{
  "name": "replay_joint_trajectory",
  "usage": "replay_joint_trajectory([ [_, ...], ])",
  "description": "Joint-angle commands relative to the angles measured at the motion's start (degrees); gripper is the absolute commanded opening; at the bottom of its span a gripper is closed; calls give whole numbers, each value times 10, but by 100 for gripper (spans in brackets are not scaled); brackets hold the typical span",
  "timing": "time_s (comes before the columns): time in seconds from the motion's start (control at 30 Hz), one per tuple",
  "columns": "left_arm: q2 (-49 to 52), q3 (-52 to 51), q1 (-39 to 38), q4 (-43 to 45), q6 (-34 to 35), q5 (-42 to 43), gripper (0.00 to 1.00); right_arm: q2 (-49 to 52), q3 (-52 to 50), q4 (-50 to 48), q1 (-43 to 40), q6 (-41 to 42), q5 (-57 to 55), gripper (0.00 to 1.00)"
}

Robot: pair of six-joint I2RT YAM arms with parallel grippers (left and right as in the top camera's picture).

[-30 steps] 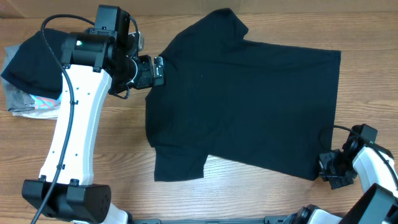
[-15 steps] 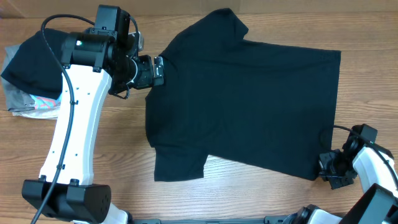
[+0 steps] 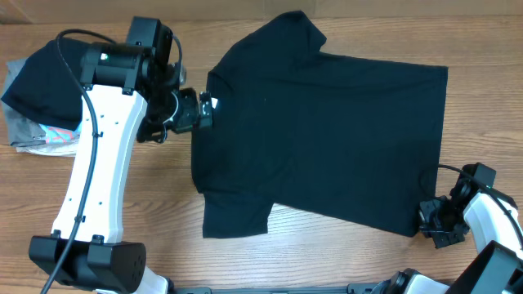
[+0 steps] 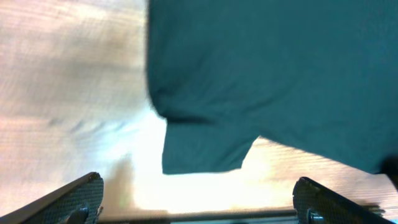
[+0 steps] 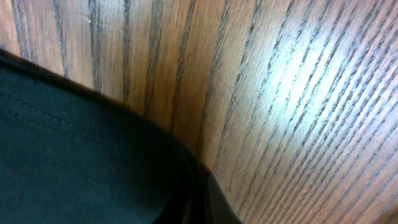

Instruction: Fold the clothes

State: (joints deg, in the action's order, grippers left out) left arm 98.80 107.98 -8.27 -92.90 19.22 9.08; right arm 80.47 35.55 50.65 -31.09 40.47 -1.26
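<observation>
The black T-shirt (image 3: 327, 139) lies spread flat on the wooden table, neck to the left and hem to the right. My left gripper (image 3: 203, 110) hovers at the shirt's left edge by the neck. In the left wrist view it (image 4: 199, 190) is open wide and empty, with the shirt (image 4: 280, 74) and one sleeve ahead of it. My right gripper (image 3: 431, 220) sits low at the near right hem corner. In the right wrist view its dark fingers (image 5: 208, 202) meet on the shirt's edge (image 5: 62, 155), against the table.
A pile of other garments (image 3: 29, 122) lies at the table's left edge, a black one on top of grey and patterned ones, behind the left arm (image 3: 98, 163). Bare wood (image 3: 147, 204) shows left of and in front of the shirt.
My left gripper has moved a little toward the near side along the shirt's left edge. The shirt and the right arm have not moved.
</observation>
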Motion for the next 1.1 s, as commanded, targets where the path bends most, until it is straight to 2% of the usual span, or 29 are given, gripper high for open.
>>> replay_joint_trajectory([
  [0.0, 5, 0, -1, -30, 38, -48, 100, 1, -12, 1, -2, 3, -10, 4],
  [0.23, -18, -43, -19, -39, 53, -51, 98, 1, -12, 1, -2, 3, -10, 4],
  [0.4, -58, -142, -52, -18, 79, -60, 95, 1, -12, 1, -2, 3, -10, 4],
  [0.5, -89, -230, -78, 18, 107, -72, 94, 1, -12, 1, -2, 3, -10, 4],
  [0.6, -115, -331, -102, 68, 139, -70, 88, 1, -12, 1, -2, 3, -10, 4],
  [0.73, -120, -433, -122, 146, 143, -43, 81, 1, -12, -1, -2, 3, -8, 4],
  [0.87, -119, -516, -124, 236, 143, -16, 81, 1, -12, -3, -2, 3, -5, 4],
  [1.07, -119, -604, -124, 344, 193, -15, 79, 1, -12, -3, -2, 3, -5, 4],
])
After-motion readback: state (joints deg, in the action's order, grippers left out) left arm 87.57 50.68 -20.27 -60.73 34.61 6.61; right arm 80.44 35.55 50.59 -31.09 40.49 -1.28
